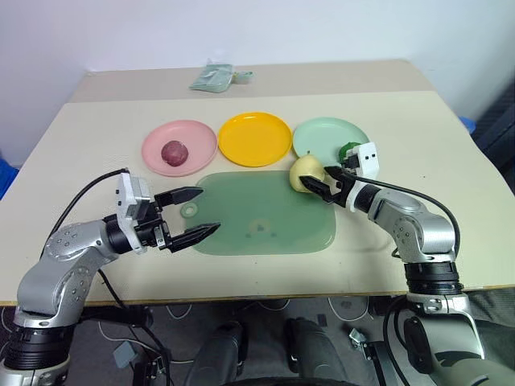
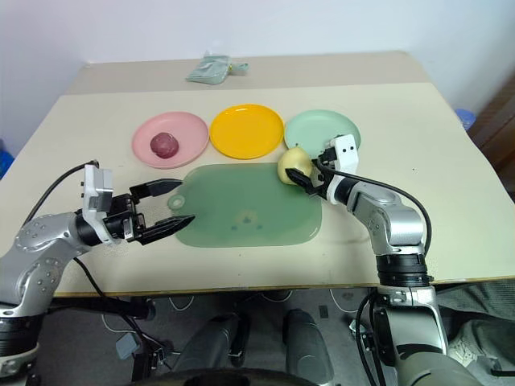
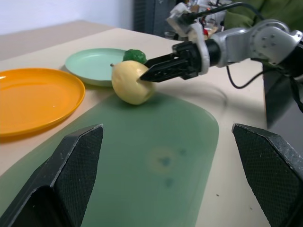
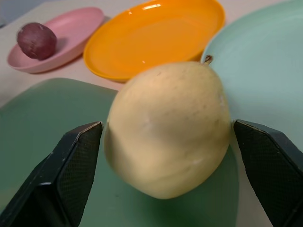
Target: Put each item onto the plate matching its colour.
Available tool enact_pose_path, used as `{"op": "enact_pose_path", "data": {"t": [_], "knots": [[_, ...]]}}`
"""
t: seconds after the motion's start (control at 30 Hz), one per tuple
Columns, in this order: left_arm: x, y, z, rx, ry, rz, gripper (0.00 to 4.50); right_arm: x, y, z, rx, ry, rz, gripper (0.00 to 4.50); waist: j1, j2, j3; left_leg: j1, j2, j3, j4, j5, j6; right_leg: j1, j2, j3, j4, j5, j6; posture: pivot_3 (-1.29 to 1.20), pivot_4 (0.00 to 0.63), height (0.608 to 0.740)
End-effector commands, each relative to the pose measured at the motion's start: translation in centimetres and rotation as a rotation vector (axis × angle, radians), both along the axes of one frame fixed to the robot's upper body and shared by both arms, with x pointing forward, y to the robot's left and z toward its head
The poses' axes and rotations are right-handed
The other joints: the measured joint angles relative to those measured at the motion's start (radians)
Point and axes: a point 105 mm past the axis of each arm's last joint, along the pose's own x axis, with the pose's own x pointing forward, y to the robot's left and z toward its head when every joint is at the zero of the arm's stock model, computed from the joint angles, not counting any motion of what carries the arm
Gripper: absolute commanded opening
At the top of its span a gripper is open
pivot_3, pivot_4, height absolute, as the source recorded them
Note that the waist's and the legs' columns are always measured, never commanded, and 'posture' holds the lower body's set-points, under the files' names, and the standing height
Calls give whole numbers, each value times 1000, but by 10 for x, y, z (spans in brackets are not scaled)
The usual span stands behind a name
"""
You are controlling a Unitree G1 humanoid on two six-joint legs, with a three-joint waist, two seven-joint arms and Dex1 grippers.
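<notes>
Beige table (image 1: 96, 145) — pear (image 1: 305, 171) between open right gripper (image 1: 326, 184)

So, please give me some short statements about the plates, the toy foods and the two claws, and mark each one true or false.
1. The maroon ball lies on the pink plate. True.
2. The yellow plate holds the pear. False: it is empty; the pear sits at the corner of the dark green mat.
3. The right claw has its fingers open on both sides of the pear. True.
4. The green pepper lies on the mat. False: it is on the mint green plate.
5. The left claw holds the ball. False: it is open and empty.
</notes>
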Motion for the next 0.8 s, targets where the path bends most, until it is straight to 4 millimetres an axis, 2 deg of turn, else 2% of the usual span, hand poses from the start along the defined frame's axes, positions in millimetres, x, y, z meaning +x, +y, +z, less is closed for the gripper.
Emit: {"op": "enact_pose_path", "data": {"t": [0.03, 0.27, 0.4, 0.47, 0.6, 0.73, 0.8], "knots": [[-5, 0, 14, -2, -43, -16, 4500, 6, 6, 12, -1, -52, 17, 4478, 0, 0, 0, 0, 0, 0, 0, 0, 0, 0, 0, 0, 0, 0, 0, 0, 150, 740], [-4, -1, 15, -3, -43, -13, 4500, 11, 16, 9, 12, -48, 43, 4478, -1, 0, 0, 0, 0, 0, 0, 0, 0, 0, 0, 0, 0, 0, 0, 0, 150, 740], [-4, -2, 15, -6, -42, -11, 4500, 13, 15, 10, 13, -54, 35, 3242, 0, 0, 0, 0, 0, 0, 0, 0, 0, 0, 0, 0, 0, 0, 0, 0, 150, 740], [-4, -2, 14, -7, -41, -9, 4500, 13, 15, 12, 16, -61, 36, 2988, 0, 0, 0, 0, 0, 0, 0, 0, 0, 0, 0, 0, 0, 0, 0, 0, 150, 740], [-4, 0, 12, -12, -37, -4, 4500, 9, 20, 28, 66, -112, 61, 2986, -1, 0, 0, 0, 0, 0, 0, 0, 0, 0, 0, 0, 0, 0, 0, 0, 150, 740], [-4, 0, 11, -22, -35, 1, 4500, 3, 32, 54, 126, -204, 124, 2986, -2, 0, 0, 0, 0, 0, 0, 0, 0, 0, 0, 0, 0, 0, 0, 0, 150, 740], [-3, -1, 11, -25, -35, 3, 4500, 6, 38, 68, 151, -249, 132, 2986, -3, 0, 0, 0, 0, 0, 0, 0, 0, 0, 0, 0, 0, 0, 0, 0, 150, 740]]}}
